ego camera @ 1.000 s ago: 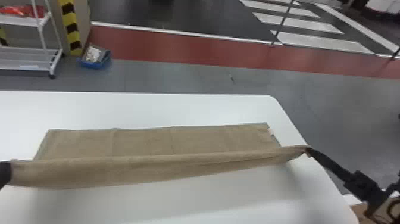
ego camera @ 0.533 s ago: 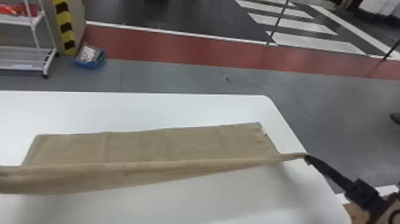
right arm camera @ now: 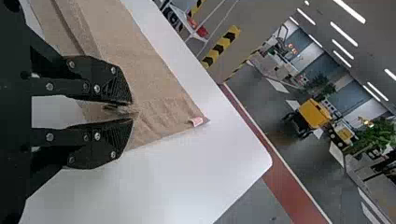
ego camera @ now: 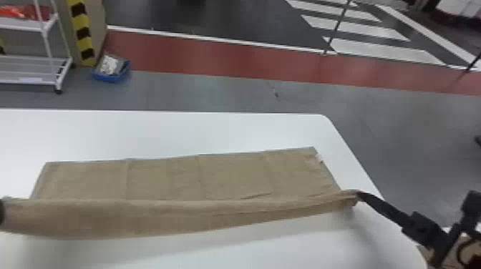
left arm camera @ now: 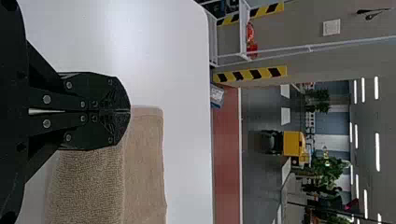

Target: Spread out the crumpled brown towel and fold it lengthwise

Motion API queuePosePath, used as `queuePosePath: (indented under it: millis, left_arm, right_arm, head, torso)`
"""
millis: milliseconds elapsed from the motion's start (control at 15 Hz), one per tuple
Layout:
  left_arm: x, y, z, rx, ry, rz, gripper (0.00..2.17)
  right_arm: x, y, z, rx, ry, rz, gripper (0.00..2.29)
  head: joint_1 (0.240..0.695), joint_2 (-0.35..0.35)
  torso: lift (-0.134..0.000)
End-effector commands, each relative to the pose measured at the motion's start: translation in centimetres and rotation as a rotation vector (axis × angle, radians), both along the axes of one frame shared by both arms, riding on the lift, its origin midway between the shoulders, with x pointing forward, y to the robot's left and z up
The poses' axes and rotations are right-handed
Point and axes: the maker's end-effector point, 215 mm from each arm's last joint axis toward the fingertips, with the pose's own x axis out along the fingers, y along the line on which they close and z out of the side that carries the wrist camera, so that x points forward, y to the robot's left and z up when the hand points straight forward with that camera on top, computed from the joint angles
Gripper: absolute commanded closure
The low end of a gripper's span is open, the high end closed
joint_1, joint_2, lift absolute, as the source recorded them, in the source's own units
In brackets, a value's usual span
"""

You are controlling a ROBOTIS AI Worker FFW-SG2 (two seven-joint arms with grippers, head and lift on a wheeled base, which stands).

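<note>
Head view: brown towel (ego camera: 161, 179) spread over the table (ego camera: 179, 132), near edge raised; lengthwise folding apparently under way, the edge next to be laid toward the table's far side. Left wrist view: left gripper (left arm camera: 130, 112) above the table, pointing forward, clamped on one towel corner. Right wrist view: right gripper (right arm camera: 134, 111) angled inward over the table, letting go of the other.

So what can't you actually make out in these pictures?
Left wrist view: the bit of towel pinched in the left claw, hidden by its closed fingers.
Head view: most of the left claw, cut off by the left edge.
Head view: the tabletop beneath the towel, covered by cloth.
Right wrist view: any print on the tag, too small.
</note>
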Motion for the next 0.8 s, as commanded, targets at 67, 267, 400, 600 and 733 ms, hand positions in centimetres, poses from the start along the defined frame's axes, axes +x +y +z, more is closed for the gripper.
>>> queuePosePath:
  millis: [67, 267, 400, 600, 733]
  left_arm:
    - [0.2, 0.0, -0.4, -0.001, 0.005, -0.002, 1.38]
    - [0.2, -0.1, -0.6, -0.004, 0.009, -0.003, 1.38]
    - [0.3, -0.3, -0.6, -0.005, 0.008, -0.007, 1.38]
    - [0.6, -0.6, -0.7, -0.009, 0.008, -0.012, 1.38]
    - [0.6, -0.9, -0.7, -0.009, 0.007, -0.017, 1.38]
  right_arm:
    - [2.6, -1.1, 0.6, -0.098, -0.031, -0.022, 0.12]
    - [3.6, -3.1, 3.1, -0.270, -0.149, -0.026, 0.08]
    - [3.2, -4.9, 4.9, -0.425, -0.239, -0.036, 0.22]
    - [1.9, -4.7, 6.2, -0.501, -0.321, 0.023, 0.41]
    - [1.7, -3.2, 6.8, -0.585, -0.351, 0.088, 0.53]
  head:
    - [0.695, -0.278]
    - [0.695, -0.288]
    - [0.695, -0.304]
    - [0.695, -0.328]
    - [0.695, -0.334]
  torso:
    - [-0.124]
    - [-0.124]
    - [-0.124]
    - [-0.124]
    - [-0.124]
